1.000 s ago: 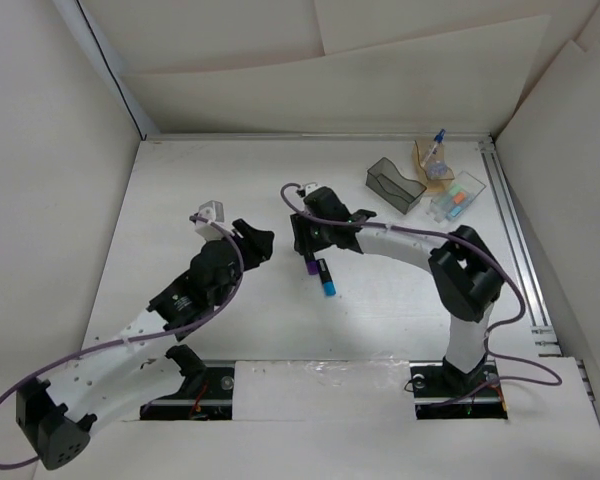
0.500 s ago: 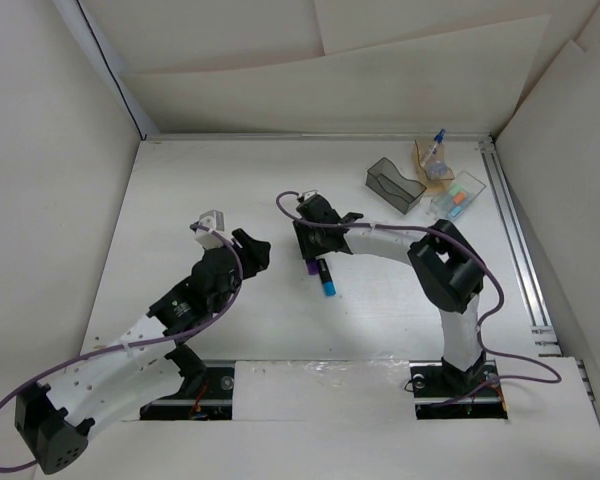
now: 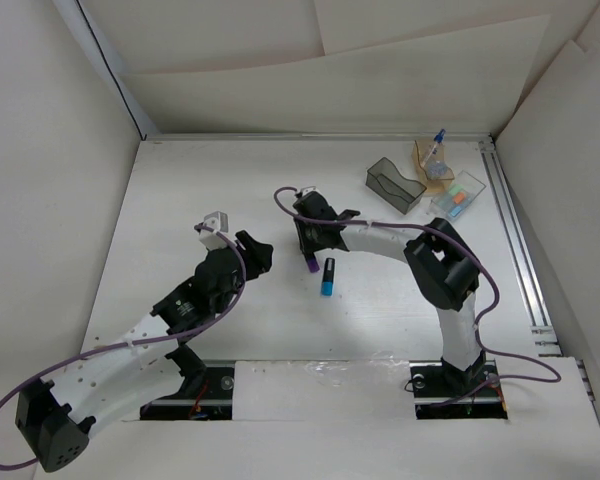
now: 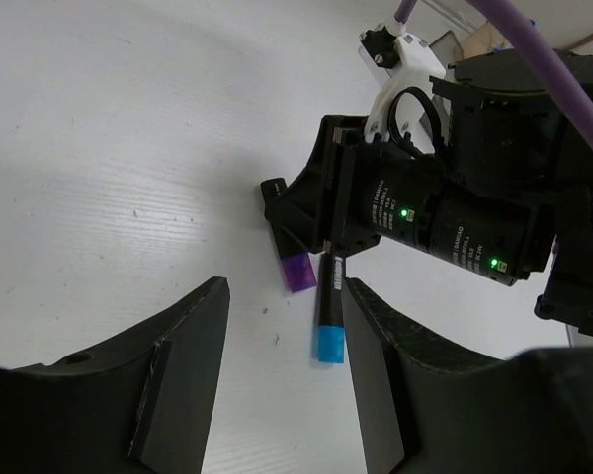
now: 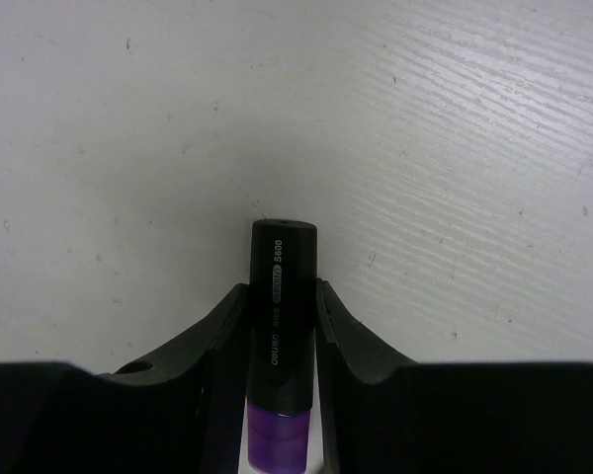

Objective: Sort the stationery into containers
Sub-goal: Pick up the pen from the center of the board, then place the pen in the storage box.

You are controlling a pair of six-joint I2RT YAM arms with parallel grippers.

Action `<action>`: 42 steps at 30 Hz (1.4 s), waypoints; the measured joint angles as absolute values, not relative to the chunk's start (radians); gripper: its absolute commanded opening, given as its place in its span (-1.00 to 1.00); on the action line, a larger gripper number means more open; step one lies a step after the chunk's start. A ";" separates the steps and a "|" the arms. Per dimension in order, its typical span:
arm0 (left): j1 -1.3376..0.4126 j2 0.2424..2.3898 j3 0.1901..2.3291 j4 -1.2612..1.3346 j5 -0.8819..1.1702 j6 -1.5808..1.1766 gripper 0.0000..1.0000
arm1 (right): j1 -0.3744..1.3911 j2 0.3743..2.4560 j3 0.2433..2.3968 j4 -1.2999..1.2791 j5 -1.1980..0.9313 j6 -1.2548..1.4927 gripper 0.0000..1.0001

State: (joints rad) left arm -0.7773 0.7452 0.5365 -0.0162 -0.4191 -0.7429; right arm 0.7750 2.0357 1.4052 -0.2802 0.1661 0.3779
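The right gripper (image 5: 283,296) is clamped on the purple marker (image 5: 283,259), one finger against each side. The marker lies flat on the table (image 3: 210,180) near its middle, purple end toward the wrist. The blue marker (image 3: 328,277) lies just right of it, outside the grip. The left gripper (image 3: 255,252) hangs just left of both, jaws spread and holding nothing. At the far right stand the grey bin (image 3: 395,186), the tan bin (image 3: 432,165) with a tilted pen (image 3: 437,143), and the clear bin (image 3: 460,195).
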 measured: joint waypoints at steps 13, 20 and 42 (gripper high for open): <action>-0.777 0.751 0.532 0.032 -0.390 -0.737 -0.08 | 0.665 1.953 1.482 -0.284 0.112 0.381 -0.88; -0.777 0.817 0.514 0.117 -0.308 -0.729 -0.08 | 0.347 1.876 1.613 -0.278 0.177 0.339 -0.86; -0.777 0.906 0.497 0.263 -0.213 -0.702 -0.08 | 0.218 2.095 1.658 -0.030 0.622 -0.018 -0.86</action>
